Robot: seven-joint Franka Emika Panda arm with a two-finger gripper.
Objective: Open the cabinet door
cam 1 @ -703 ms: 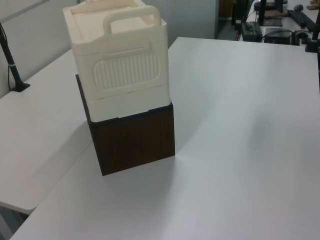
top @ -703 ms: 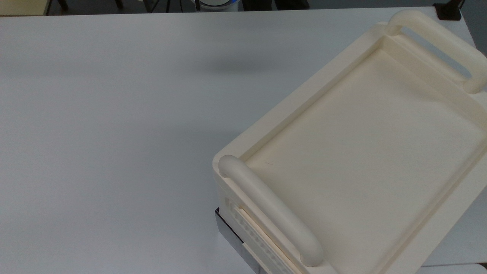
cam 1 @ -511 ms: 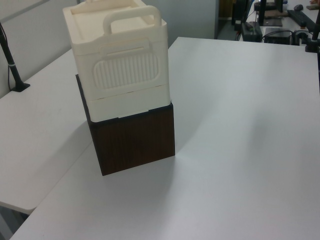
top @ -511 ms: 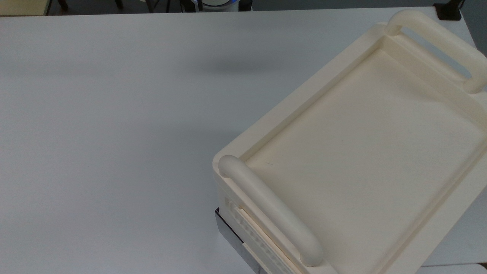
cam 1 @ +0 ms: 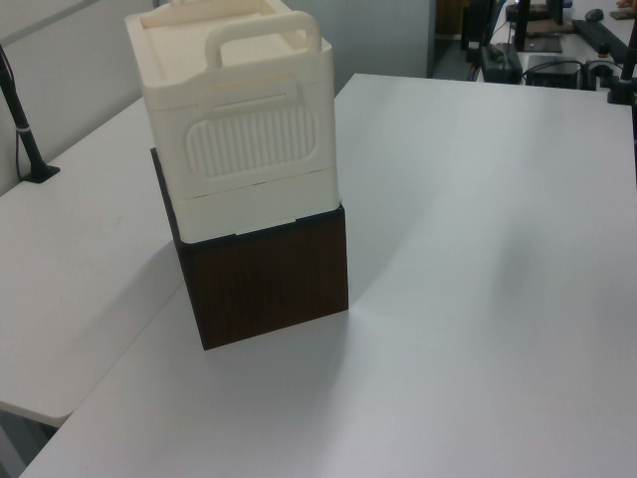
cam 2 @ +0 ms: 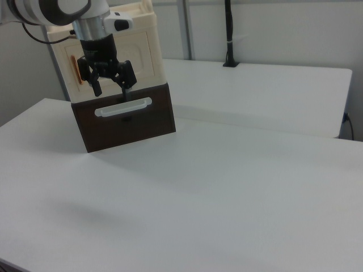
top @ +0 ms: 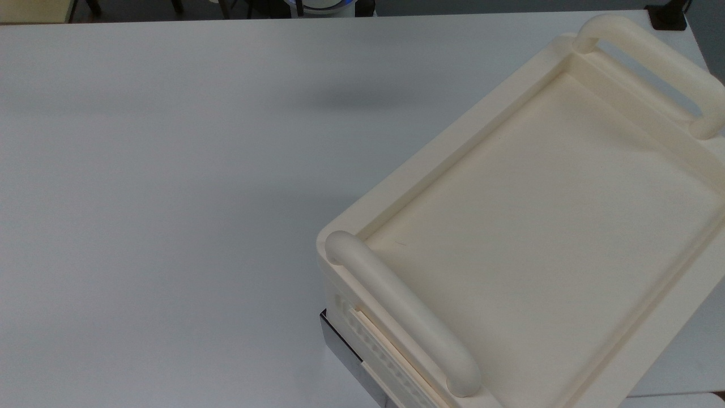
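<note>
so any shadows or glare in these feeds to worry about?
Top view: soft grey shadow patches on the white table, and the cabinet's cream top looks washed out. Left view: a faint shadow falls on the table to the left view's right of the dark base. Right view: the end effector is dark against the cream front, with diffuse shadow on the table below.

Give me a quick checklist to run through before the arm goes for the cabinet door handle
1. Gripper open: ok, the fingers stand apart.
2. Gripper empty: ok, nothing is between the fingers.
3. Copper-orange handle in sight: ok, it sits at the right view's left edge of the cabinet door.
4. Gripper on the handle: not ok, it hangs in front of the door, to the right view's right of the handle.
5. Door shut flush: cannot tell, the arm covers much of it.
6. Table in front of the cabinet free: ok.
</note>
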